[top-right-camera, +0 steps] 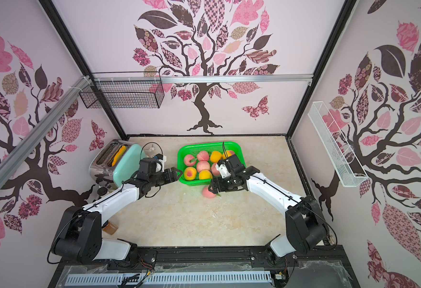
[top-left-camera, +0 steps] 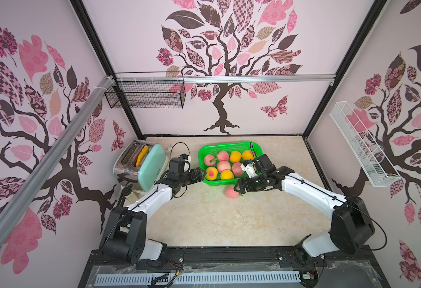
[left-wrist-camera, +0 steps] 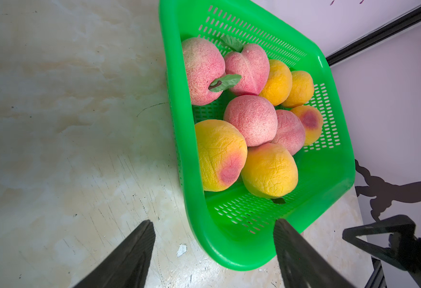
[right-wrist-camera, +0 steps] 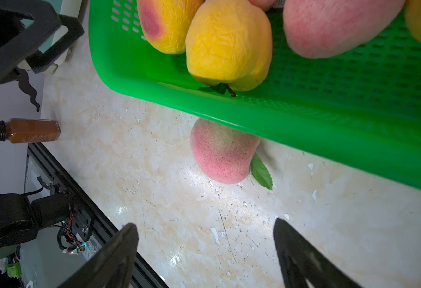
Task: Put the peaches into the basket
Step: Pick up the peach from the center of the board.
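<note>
Right wrist shows peach [right-wrist-camera: 221, 152] just beside basket [right-wrist-camera: 229, 112] rim.

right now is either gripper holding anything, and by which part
Nothing is held. The left gripper is open at a corner of the basket; the right gripper is open beside the loose pink peach.

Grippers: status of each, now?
Left gripper: open, holding nothing, at a corner of the bright green perforated plastic basket.
Right gripper: open, holding nothing, near the loose pale pink fuzzy peach.
</note>
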{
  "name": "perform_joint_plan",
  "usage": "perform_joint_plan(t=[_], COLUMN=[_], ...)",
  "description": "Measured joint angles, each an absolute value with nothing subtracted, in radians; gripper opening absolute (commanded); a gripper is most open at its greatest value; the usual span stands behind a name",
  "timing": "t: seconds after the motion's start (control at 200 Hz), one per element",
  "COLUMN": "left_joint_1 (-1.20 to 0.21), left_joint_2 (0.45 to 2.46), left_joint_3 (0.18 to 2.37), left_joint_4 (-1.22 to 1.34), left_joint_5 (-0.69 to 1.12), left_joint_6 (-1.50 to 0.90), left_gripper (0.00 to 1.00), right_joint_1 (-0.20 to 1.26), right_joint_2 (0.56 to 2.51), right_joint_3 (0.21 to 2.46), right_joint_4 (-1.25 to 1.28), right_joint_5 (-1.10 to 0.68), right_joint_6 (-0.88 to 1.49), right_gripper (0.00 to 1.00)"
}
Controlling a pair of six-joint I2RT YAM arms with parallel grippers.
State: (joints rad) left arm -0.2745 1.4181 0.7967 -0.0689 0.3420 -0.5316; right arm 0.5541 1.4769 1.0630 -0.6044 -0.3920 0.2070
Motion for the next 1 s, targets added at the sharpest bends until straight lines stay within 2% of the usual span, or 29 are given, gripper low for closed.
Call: perform_joint_plan(t=[0.3,1.0], left_joint_1=[-0.28,-0.287], left_joint_2=[1.451,1.454], left_joint_3=[0.818,0.819], left_joint_4=[-0.051,-0.045], left_joint_5=[0.342,0.342], left_joint_6=[-0.55,-0.551], left_gripper=[0.79,0.79], right_joint_1=[0.575,0.621], right_joint_2=[1.501,1.665], right_joint_3=[1.024,1.06], right_joint_4=[-0.532,-0.482], right_joint_5=[-0.411,-0.328], right_joint_6=[0.244,0.235], right_gripper=[0.86,0.86])
